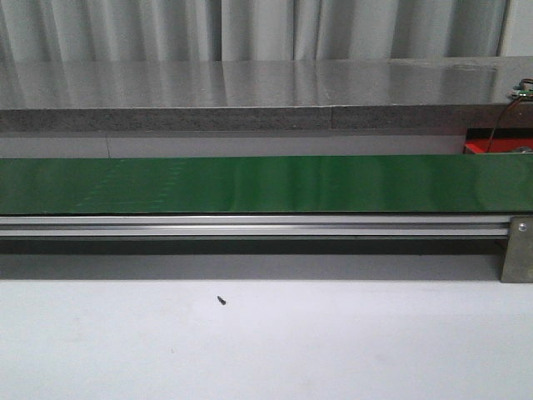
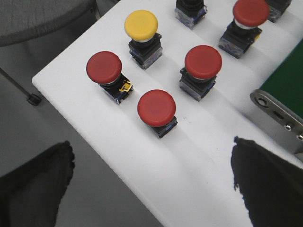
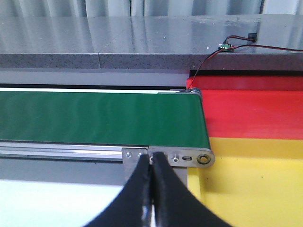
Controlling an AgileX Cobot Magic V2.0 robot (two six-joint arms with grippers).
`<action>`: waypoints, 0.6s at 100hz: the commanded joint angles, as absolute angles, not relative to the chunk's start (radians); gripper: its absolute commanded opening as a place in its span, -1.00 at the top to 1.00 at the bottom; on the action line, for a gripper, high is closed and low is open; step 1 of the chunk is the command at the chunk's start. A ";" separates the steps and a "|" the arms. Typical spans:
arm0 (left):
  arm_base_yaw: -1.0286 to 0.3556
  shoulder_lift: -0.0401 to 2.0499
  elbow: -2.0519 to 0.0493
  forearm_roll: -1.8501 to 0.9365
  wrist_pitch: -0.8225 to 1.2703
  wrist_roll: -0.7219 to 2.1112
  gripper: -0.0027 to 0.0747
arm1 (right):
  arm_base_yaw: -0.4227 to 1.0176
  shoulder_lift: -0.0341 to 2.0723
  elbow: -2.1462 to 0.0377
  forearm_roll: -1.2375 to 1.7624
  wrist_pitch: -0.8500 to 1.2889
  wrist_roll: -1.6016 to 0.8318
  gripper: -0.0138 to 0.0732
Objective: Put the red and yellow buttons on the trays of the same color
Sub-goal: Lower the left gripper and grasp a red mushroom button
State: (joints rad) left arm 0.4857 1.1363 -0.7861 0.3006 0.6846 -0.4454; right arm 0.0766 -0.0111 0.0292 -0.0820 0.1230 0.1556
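Fingers [image 2: 38, 184] of the left gripper [image 2: 151, 182] were dark and soft-looking, spread wide apart and holding nothing, hanging over a smooth white table [image 2: 156, 184]. The right gripper [image 3: 152, 189] had its two black fingers pressed together with nothing between them. Under the left gripper stood the buttons, well apart from each other. The nearest red button [image 2: 156, 108] had a round, shiny cap like a mushroom on a small black body. Past it were another red button [image 2: 104, 67], a third red one [image 2: 203, 62], a fourth [image 2: 251, 12], and one yellow button [image 2: 141, 24] with the same round cap. In the right wrist view, a flat green belt [image 3: 99, 118] ran along a silver metal rail [image 3: 61, 151] and ended at a red tray [image 3: 255, 113] and a yellow tray [image 3: 255, 184], both plain and smooth, side by side. In the front view the belt had no buttons on it, so no button looked sorted yet. Things could go wrong from here. The round caps looked slippery, so the fingers might slide off one if they squeezed the cap and not the square body. The buttons looked top-heavy, so a bump from a finger coming down might tip one over or push it into the next. The trays touched each other, so a button dropped near the line between them might land on the wrong color.
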 commanded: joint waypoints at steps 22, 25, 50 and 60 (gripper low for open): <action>0.552 1.333 -0.881 0.225 0.587 -0.399 -0.72 | 0.075 -0.028 0.011 -0.092 0.040 0.153 0.84; 0.552 1.357 -0.892 0.225 0.587 -0.399 -0.72 | 0.075 -0.028 0.011 -0.092 0.040 0.153 0.84; 0.552 1.518 -0.960 0.169 0.598 -0.330 -0.72 | 0.075 -0.028 0.011 -0.092 0.040 0.153 0.84; 0.552 1.544 -0.964 0.149 0.589 -0.314 -0.72 | 0.075 -0.028 0.011 -0.092 0.040 0.153 0.84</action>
State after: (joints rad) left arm 0.5523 1.5573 -0.9285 0.1672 0.6296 -0.3302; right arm 0.0766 -0.0111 0.0292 -0.0820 0.1230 0.1556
